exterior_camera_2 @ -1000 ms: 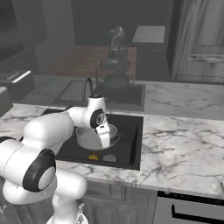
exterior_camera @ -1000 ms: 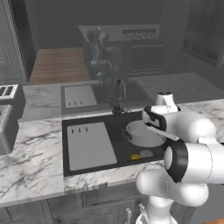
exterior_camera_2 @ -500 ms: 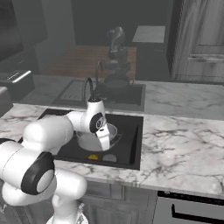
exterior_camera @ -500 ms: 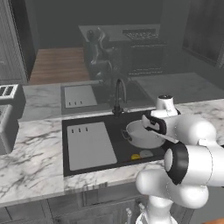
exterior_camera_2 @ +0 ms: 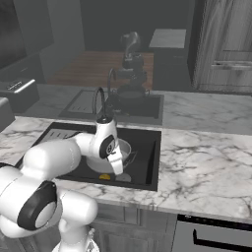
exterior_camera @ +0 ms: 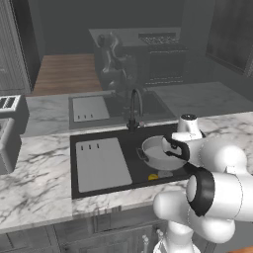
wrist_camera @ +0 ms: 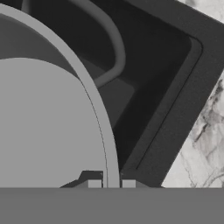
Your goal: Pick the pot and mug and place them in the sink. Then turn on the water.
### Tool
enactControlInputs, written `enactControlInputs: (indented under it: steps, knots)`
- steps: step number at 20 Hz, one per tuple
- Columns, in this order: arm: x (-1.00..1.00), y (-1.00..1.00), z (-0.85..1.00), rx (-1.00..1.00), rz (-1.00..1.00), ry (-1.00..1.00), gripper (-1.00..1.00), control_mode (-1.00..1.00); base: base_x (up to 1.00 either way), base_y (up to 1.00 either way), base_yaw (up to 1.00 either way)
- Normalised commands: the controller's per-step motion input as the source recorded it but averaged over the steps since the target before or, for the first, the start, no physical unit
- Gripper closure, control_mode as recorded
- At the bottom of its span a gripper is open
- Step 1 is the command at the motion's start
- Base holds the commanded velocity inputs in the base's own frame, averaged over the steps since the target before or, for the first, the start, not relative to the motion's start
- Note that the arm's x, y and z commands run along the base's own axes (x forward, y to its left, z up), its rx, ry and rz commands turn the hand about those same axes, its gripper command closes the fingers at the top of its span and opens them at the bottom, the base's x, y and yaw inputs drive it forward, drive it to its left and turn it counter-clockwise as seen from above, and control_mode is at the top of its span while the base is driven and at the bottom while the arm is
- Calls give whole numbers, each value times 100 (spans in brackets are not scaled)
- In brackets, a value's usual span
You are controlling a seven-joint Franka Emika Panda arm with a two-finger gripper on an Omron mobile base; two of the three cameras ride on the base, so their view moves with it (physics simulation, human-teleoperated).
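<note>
The grey pot (exterior_camera: 154, 154) (exterior_camera_2: 127, 147) is held above the black sink (exterior_camera: 123, 143) (exterior_camera_2: 147, 160), right of the light slotted panel (exterior_camera: 101, 164). My gripper (exterior_camera: 168, 145) (exterior_camera_2: 119, 169) reaches down from the right and is shut on the pot's rim. In the hand view the fingertips (wrist_camera: 94, 184) pinch the rim of the pot (wrist_camera: 43, 131), and one loop handle (wrist_camera: 114, 48) curves beyond it. A small orange-yellow patch (exterior_camera: 153, 176) (exterior_camera_2: 104, 176) lies on the basin floor in front of the pot; I cannot tell whether it is the mug. No water runs.
The dark gooseneck faucet (exterior_camera: 134, 106) (exterior_camera_2: 100, 98) rises behind the basin, close to the pot. Marble counter (exterior_camera: 39, 192) (exterior_camera_2: 206, 167) surrounds the sink. A toaster (exterior_camera: 7, 106) stands at the far left. A hazy reflection of the sink lies behind.
The hand has sunk a little towards the basin with the pot still pinched. The faucet and the orange-yellow patch have not moved.
</note>
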Motion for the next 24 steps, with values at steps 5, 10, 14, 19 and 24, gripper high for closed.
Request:
enactControlInputs:
  steps: [5, 10, 14, 19, 24]
  knots:
    - [-4, 0, -2, 0, 0, -2, 100, -100, 0, 0, 0]
    - [0, 0, 0, -1, 0, 0, 100, -100, 0, 0, 0]
    - [0, -2, 0, -2, 0, 3, 100, -100, 0, 0, 0]
    - [-3, 0, 0, -2, 0, 3, 100, -100, 0, 0, 0]
    - [-1, 0, 0, -2, 0, 9, 100, -100, 0, 0, 0]
